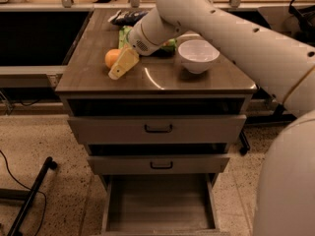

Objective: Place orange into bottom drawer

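Note:
The orange (111, 58) sits on the left part of the wooden cabinet top (162, 78). My gripper (119, 69) is low over the top, right beside the orange on its right and front side, its yellowish tip pointing down-left. My white arm reaches in from the upper right. The bottom drawer (160, 205) is pulled out at floor level below, a grey tray with nothing in it.
A white bowl (198, 55) stands on the right part of the top. A green snack bag (126, 34) and a dark packet (125, 16) lie behind the gripper. Two upper drawers (157, 128) with black handles stick out slightly. A black stand leg (32, 196) lies on the floor at left.

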